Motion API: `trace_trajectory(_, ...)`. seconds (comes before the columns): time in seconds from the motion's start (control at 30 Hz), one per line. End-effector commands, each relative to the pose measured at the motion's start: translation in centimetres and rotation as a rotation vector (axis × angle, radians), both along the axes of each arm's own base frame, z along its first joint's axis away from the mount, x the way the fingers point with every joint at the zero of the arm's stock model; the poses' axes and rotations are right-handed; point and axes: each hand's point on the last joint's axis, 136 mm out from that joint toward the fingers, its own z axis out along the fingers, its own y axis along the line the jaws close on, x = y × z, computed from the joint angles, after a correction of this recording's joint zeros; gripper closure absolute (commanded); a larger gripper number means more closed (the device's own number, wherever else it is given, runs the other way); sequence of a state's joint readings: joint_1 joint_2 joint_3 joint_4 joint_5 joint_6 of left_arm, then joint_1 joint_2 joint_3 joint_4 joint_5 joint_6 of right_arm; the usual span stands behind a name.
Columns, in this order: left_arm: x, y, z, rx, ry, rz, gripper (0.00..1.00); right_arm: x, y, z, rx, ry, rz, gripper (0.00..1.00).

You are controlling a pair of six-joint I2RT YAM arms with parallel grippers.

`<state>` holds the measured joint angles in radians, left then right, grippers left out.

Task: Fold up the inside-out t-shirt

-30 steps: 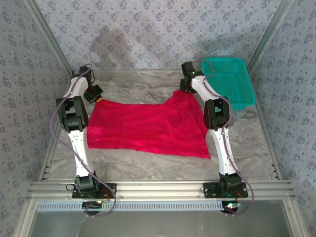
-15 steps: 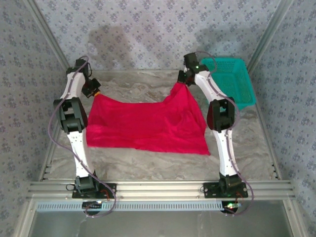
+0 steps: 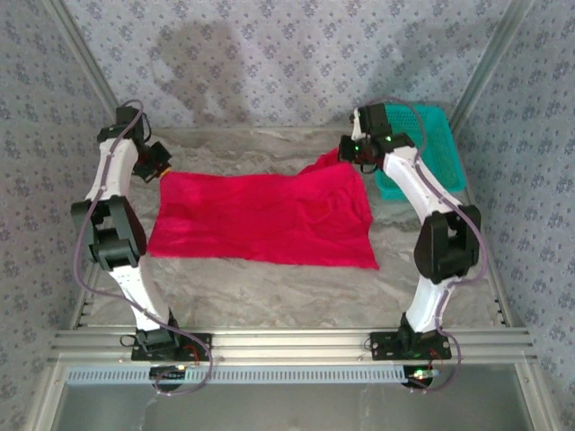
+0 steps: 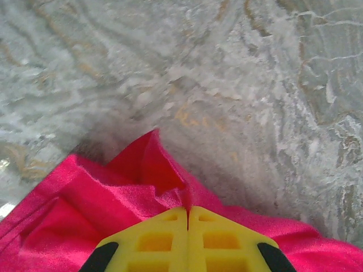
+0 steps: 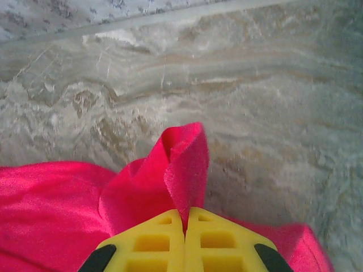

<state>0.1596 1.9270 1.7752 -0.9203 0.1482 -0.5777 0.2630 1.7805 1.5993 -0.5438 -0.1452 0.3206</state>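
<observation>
Both arms have risen, lifting the t-shirt's far corners off the worktop [image 3: 269, 292].
It lies mid-worktop, far corners at 10 and 2 o'clock pinched by left jaws and right jaws, both clamped tight on thin folds; more pull could slip a corner free, or swing it into the basket [image 3: 445, 153] just beyond.

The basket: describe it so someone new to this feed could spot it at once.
Start at the grey marbled table and go to its far right corner. There sits the teal basket, rectangular with open mesh walls. Its colour and mesh set it apart from the red t-shirt spread out mid-table.
</observation>
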Motion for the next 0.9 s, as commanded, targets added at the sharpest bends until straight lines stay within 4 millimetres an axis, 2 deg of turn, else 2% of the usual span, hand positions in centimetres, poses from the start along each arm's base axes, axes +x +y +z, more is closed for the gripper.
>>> trace_trajectory(0.0, -1.6, 0.8, 1.2, -0.021, -0.049, 0.038, 1.00, -2.6, -0.6, 2.1, 0.027, -0.056, 0.009, 1.00)
trace_trajectory(0.13, -4.1, 1.1, 0.3, -0.030, -0.039, 0.060, 1.00, -5.9, -1.4, 1.0, 0.047, -0.034, -0.005, 1.00)
trace_trajectory(0.23, -6.0, 1.1, -0.8, -0.027, -0.012, 0.063, 1.00, -8.3, -1.7, -0.6, 0.062, 0.010, -0.011, 1.00)
trace_trajectory(0.5, -11.7, 2.5, -5.0, 0.008, 0.087, 0.126, 1.00, -14.4, -3.7, -7.8, 0.047, 0.150, -0.086, 1.00)
trace_trajectory(0.6, -13.1, 2.7, -6.7, 0.008, 0.126, 0.145, 0.99, -16.1, -3.7, -11.0, 0.081, 0.220, -0.115, 0.84)
trace_trajectory(0.63, -13.5, 2.6, -7.2, 0.004, 0.137, 0.146, 0.93, -16.6, -3.6, -11.7, 0.095, 0.243, -0.120, 0.77)
trace_trajectory(0.73, -14.1, 2.6, -8.0, 0.011, 0.144, 0.160, 0.70, -17.1, -3.7, -12.0, 0.069, 0.266, -0.133, 0.70)
trace_trajectory(0.8, -13.9, 2.8, -7.1, 0.033, 0.111, 0.173, 0.64, -16.8, -3.6, -10.9, 0.041, 0.233, -0.126, 0.62)
trace_trajectory(0.87, -13.4, 2.7, -5.4, 0.062, 0.047, 0.174, 0.62, -16.3, -2.5, -9.5, 0.013, 0.191, -0.088, 0.54)
